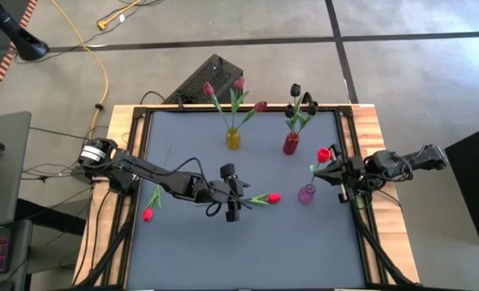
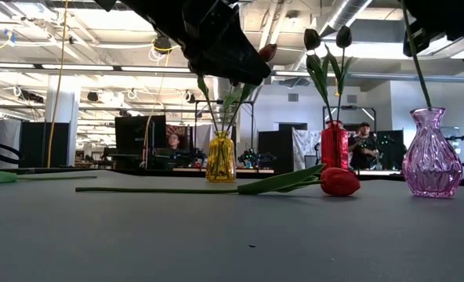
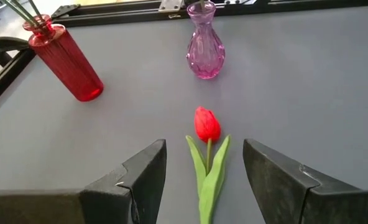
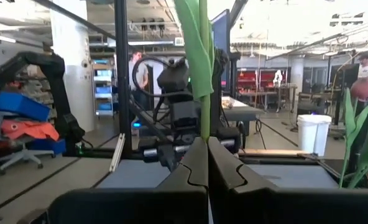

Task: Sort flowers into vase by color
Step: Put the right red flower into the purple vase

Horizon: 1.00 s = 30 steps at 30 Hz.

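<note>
A red tulip (image 1: pixel 272 197) lies flat on the grey table, head toward the right edge. My open left gripper (image 3: pixel 204 149) hovers above its stem, one finger on each side, touching nothing; the low view shows it well above the tulip (image 2: pixel 338 182). My right gripper (image 1: pixel 335 170) is shut on another red tulip (image 1: pixel 324 153) whose stem runs down into the purple vase (image 1: pixel 307 194). The yellow vase (image 1: pixel 234 139) holds maroon-pink tulips, and the red vase (image 1: pixel 291 144) holds black ones. A third red tulip (image 1: pixel 148 212) lies near the left edge. My right gripper pinches the red tulip's green stem (image 4: pixel 203 127) between its two shut fingers, reaching in level from the table's right side and across the stem. The stem stands roughly upright, with its lower part (image 2: pixel 417 70) going down into the purple vase.
The yellow vase stands at the far middle of the table, the red vase at the far right, and the purple vase about halfway down near the right edge. Raised wooden and black frame rails (image 1: pixel 354 129) border the table. The near half of the grey surface (image 1: pixel 247 250) is open room. People show in the room beyond the far edge (image 2: pixel 363 133).
</note>
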Tool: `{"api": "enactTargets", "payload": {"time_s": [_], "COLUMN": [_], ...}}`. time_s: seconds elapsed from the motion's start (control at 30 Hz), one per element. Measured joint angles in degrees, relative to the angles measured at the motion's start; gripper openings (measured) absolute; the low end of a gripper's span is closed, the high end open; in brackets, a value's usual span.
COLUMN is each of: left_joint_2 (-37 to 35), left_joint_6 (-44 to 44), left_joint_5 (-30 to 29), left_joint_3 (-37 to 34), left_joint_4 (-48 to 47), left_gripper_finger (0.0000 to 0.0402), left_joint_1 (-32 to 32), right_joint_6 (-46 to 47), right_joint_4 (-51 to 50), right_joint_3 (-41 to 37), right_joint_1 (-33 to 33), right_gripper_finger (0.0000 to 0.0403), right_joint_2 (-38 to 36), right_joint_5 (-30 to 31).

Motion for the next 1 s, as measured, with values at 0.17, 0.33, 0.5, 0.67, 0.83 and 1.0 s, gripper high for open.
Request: {"api": "enactTargets", "payload": {"time_s": [0.17,0.33,0.5,0.67,0.83,1.0], "left_joint_2": [0.0,0.0,0.0,0.0,0.0,0.0], "left_joint_6": [-0.1,-0.1,-0.1,-0.3,-0.4,-0.5], "left_joint_5": [0.0,0.0,0.0,0.0,0.3,1.6], "left_joint_3": [0.0,0.0,0.0,0.0,0.0,0.0], "left_joint_4": [0.0,0.0,0.0,0.0,0.0,0.0], "left_gripper_finger": [0.0203,0.0203,0.0203,0.0203,0.0203,0.0203], "left_joint_1": [0.0,0.0,0.0,0.0,0.0,0.0], "right_joint_6": [0.3,1.4,1.4,1.4,2.4,4.4], "right_joint_4": [-2.1,-5.0,-5.9,-6.1,-6.3,-7.9], "right_joint_3": [0.0,0.0,0.0,0.0,0.0,0.2], "right_joint_1": [0.0,0.0,0.0,0.0,0.0,0.0], "right_gripper_finger": [0.0017,0.0017,0.0019,0.0046,0.0072,0.0095], "right_joint_2": [0.0,0.0,0.0,0.0,0.0,0.0], "right_joint_5": [0.1,1.3,1.3,1.3,1.3,1.1]}}
